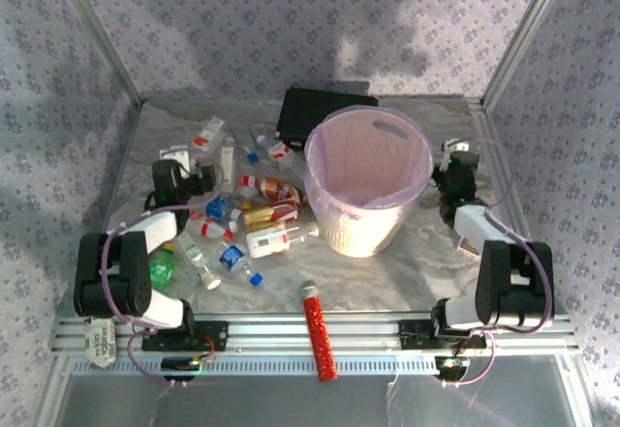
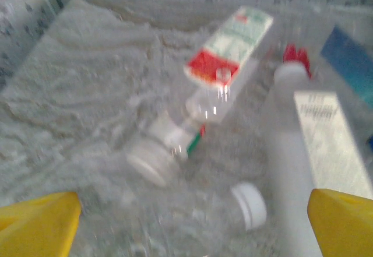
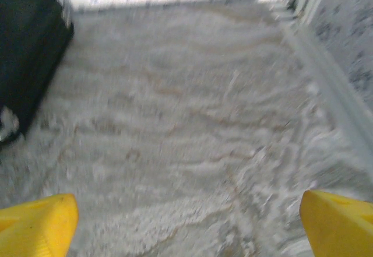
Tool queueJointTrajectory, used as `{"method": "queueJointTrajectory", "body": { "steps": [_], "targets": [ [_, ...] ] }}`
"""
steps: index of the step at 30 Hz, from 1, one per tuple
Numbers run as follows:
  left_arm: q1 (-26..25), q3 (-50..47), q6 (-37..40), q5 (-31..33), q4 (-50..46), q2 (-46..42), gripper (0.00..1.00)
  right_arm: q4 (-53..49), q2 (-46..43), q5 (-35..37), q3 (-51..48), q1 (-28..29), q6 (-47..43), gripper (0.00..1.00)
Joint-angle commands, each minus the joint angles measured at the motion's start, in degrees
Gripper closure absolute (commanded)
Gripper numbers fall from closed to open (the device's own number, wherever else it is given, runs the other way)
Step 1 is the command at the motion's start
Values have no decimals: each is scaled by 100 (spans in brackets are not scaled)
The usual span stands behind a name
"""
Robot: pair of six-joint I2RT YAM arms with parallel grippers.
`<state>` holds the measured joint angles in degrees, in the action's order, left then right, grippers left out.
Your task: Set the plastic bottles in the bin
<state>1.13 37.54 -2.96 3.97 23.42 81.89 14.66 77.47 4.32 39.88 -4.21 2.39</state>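
The bin point(image 1: 373, 224) is a pale-pink round bucket standing mid-table. Several plastic bottles point(image 1: 266, 243) lie scattered to its left, among them a green one point(image 1: 160, 264) and a red-and-white labelled one point(image 1: 208, 135). My left gripper point(image 1: 184, 164) hovers open over the far-left part of that pile. In the left wrist view, a clear bottle with a white cap point(image 2: 247, 206) lies between the spread fingers of the left gripper point(image 2: 189, 228), untouched, with the red-and-white labelled bottle point(image 2: 227, 47) farther off. My right gripper point(image 1: 455, 154) is open over bare table right of the bin; the right gripper point(image 3: 186, 228) holds nothing.
A flat black box point(image 1: 315, 109) lies behind the bin; it is the black box point(image 3: 29, 53) at the left in the right wrist view. A red glitter tube point(image 1: 318, 330) lies at the front edge. Patterned walls and metal rails enclose the table.
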Motion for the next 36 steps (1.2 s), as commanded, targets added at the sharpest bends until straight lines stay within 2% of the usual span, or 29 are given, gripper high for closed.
{"method": "queueJointTrajectory", "body": {
  "steps": [1, 3, 6, 9, 16, 19, 23, 26, 32, 34, 36],
  "targets": [
    [14, 931, -180, 162, -1437, -103, 0, -1663, -303, 190, 180, -234, 663, 1],
    [27, 1664, -171, 72, -2122, 224, 0, -2275, -390, 211, 351, -370, 950, 1],
    [102, 2802, -145, -389, -3080, 1005, 0, -3066, -557, -36, 511, -556, 1373, 1],
    [113, 3806, -12, -685, -3619, 1825, 0, -3681, -827, -96, 585, -605, 1547, 1],
    [150, 5901, 305, -1219, -4874, 3615, 2, -5122, -1452, -851, 947, -800, 1344, 1],
    [160, 6081, 377, -1294, -4984, 3866, 2, -5637, -1792, -1272, 1133, -876, 1301, 1],
    [159, 6220, 525, -1632, -5226, 4109, 2, -5850, -2104, -1738, 1514, -950, 1368, 1],
    [155, 6222, 570, -1587, -5241, 4214, 3, -6066, -2191, -1923, 1892, -962, 1360, 2],
    [149, 6342, 599, -1408, -5308, 4436, 16, -6373, -2454, -2170, 2442, -968, 1373, 3],
    [148, 6348, 629, -1333, -5300, 4484, 18, -6460, -2529, -2196, 2577, -968, 1408, 3],
    [149, 6373, 665, -1317, -5313, 4519, 25, -6516, -2583, -2216, 2686, -970, 1409, 4]
  ]
}}
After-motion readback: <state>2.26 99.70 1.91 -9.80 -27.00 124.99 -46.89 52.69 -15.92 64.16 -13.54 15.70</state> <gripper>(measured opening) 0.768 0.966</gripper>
